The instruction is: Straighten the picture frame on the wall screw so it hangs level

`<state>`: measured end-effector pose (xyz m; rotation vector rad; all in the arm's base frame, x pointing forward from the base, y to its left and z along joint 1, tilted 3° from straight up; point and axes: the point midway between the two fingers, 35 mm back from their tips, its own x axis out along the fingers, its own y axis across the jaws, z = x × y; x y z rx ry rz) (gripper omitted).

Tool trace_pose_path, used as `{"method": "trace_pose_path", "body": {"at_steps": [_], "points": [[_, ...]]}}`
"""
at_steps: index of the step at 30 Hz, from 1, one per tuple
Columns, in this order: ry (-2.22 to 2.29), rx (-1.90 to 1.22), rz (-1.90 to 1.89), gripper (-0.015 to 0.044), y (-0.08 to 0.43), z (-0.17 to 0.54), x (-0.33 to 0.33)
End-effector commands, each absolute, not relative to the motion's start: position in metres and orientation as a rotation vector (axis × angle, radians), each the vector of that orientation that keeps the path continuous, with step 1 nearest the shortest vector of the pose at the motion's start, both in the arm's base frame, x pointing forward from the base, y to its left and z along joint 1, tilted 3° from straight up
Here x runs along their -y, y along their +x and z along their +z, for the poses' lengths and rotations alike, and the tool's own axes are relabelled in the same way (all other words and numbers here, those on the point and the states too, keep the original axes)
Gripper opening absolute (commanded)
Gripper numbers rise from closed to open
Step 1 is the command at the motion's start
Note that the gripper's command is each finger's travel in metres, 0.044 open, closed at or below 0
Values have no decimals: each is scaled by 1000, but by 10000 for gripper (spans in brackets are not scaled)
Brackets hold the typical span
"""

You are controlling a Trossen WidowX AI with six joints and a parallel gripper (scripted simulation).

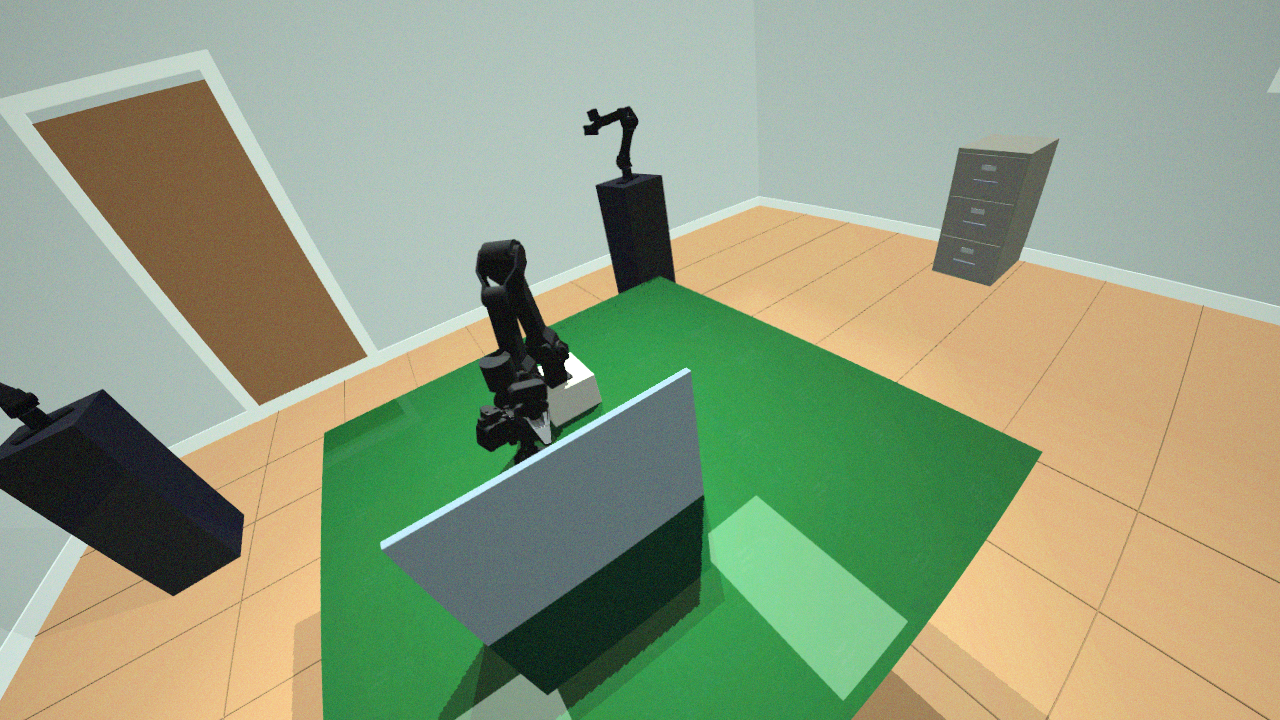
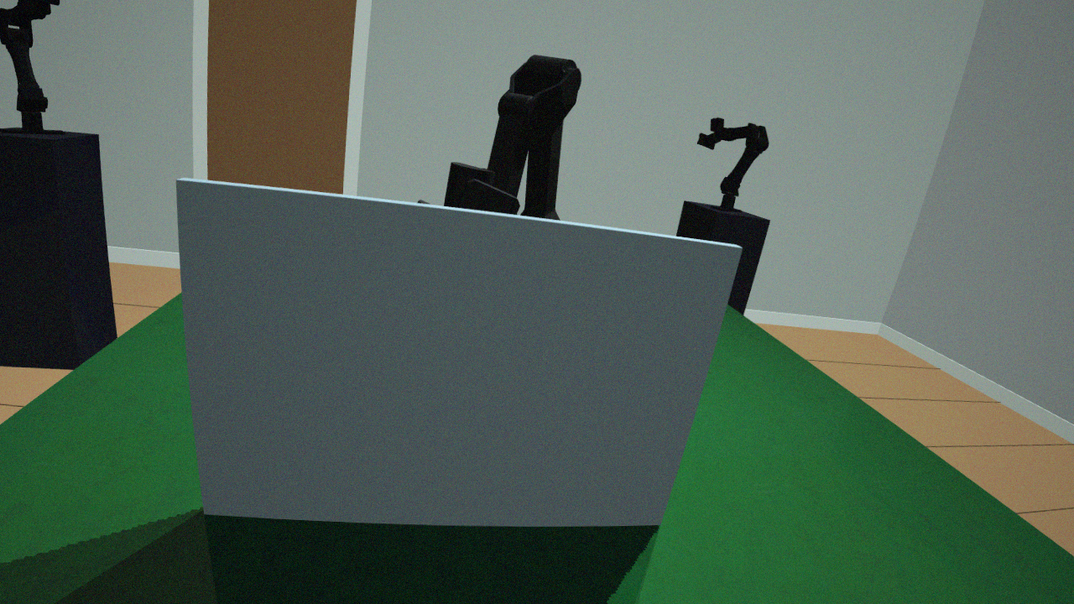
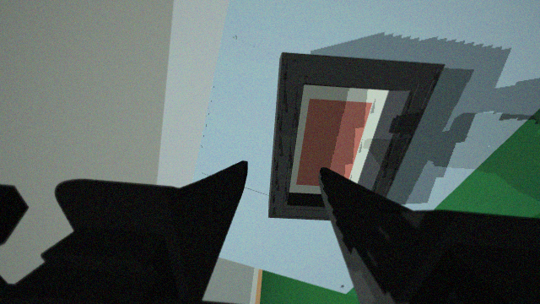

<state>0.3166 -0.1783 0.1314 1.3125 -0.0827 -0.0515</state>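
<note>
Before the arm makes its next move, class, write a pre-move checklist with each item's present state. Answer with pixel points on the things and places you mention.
1. Frame (image 3: 292, 69) in the wrist camera's sight: ok.
2. Fingers apart, nothing between the tips: ok.
3. Frame gripped, ready to lift: not ok.
4. Frame visible from the exterior camera: not ok, the panel (image 1: 572, 510) (image 2: 450, 360) shows its back there.
5. Frame's notched strip seated on the screw: cannot tell, both hidden.

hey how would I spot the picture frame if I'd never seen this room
Find the upright panel standing over the green mat. On its pale blue face, seen by the wrist camera, hangs the picture frame. Its dark border, white inner margin and red centre set it apart from the plain panel around it.
</note>
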Motion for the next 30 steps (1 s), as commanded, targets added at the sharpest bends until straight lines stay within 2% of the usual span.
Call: {"method": "trace_pose_path", "body": {"at_steps": [1, 15, 30], "points": [[1306, 85, -59, 260, 323, 130, 179], [1306, 85, -59, 260, 325, 130, 180], [1306, 86, -57, 260, 348, 132, 182]]}}
